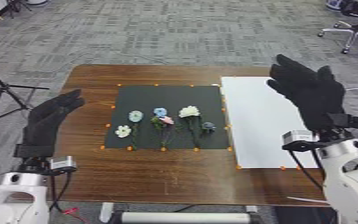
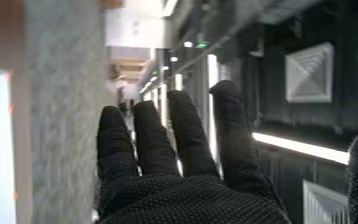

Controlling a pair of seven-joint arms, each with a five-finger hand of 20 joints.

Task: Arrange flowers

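White flowers (image 1: 189, 112), head view (bright light strip (image 2: 302, 148), right wrist view)

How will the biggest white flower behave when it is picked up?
The biggest white flower is probably light but head-heavy, since a full bloom tops a thin stem; held low, it may tip. The ruffled bloom looks delicate, so squeezing it could crush petals.
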